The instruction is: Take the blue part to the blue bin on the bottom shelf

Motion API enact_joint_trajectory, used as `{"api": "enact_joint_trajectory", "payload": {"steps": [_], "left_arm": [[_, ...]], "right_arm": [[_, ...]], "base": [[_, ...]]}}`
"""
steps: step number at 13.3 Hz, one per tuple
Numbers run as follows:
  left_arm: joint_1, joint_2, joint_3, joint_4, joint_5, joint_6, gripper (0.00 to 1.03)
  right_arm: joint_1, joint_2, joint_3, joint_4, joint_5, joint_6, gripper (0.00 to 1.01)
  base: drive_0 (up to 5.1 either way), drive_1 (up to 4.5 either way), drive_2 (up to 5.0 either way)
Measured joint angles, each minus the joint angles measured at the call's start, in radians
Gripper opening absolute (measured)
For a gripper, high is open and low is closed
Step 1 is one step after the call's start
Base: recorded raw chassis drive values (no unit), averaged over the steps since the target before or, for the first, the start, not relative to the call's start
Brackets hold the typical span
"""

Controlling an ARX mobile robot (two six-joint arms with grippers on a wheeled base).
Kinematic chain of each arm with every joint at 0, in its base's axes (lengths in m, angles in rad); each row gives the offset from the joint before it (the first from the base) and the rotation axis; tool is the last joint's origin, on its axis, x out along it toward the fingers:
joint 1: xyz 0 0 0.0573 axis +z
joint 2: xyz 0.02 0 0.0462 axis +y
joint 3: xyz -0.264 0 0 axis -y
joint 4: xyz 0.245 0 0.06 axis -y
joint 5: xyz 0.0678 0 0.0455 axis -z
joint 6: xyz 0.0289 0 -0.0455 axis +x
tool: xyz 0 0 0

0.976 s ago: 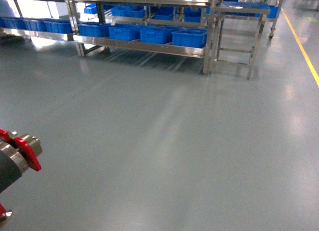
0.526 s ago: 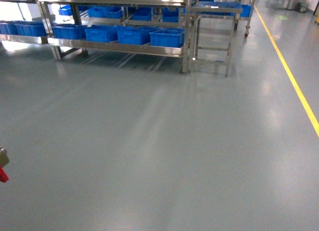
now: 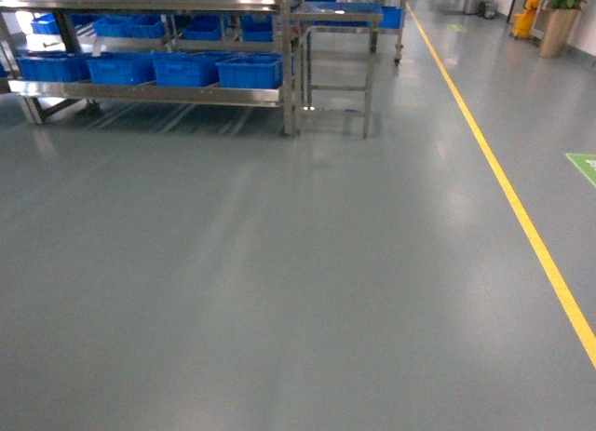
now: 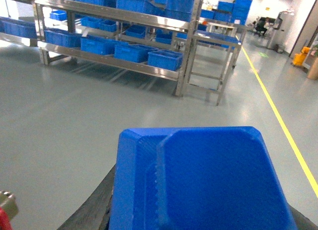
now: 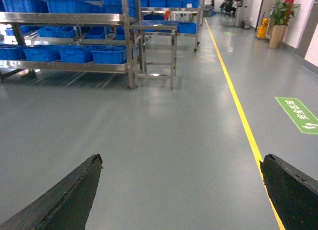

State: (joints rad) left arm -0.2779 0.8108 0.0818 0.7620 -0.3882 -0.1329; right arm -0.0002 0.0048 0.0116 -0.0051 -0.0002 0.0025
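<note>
Grey floor before bottom shelf (image 3: 149, 94) of blue bins (image 3: 250, 73); left claw (image 4: 198, 210) clamped on blue part (image 4: 198, 180), right claw (image 5: 181, 190) apart.

A smooth grey floor (image 3: 279, 291) fills the head view, glossy with pale streaks of reflected overhead light. A yellow line (image 3: 503, 184) runs from five o'clock up toward twelve. At eleven o'clock stands a stainless-steel rack (image 3: 149, 40), and just beside it, nearer twelve, a small steel table (image 3: 335, 68). A potted plant (image 3: 562, 12) sits at one o'clock, with a green floor sign (image 3: 585, 166) at three o'clock.
</note>
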Motion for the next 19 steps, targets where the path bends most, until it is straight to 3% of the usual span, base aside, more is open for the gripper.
{"api": "enact_joint_trajectory", "payload": {"steps": [8, 19], "left_arm": [[-0.002, 0.003, 0.0, 0.0, 0.003, 0.0, 0.44], [-0.002, 0.002, 0.0, -0.002, 0.003, 0.0, 0.43]], "right_arm": [[0.0, 0.0, 0.0, 0.0, 0.0, 0.0, 0.98], [0.0, 0.0, 0.0, -0.001, 0.0, 0.0, 0.98]], "base": [[-0.9, -0.94, -0.9], [-0.1, 4.26, -4.4]]}}
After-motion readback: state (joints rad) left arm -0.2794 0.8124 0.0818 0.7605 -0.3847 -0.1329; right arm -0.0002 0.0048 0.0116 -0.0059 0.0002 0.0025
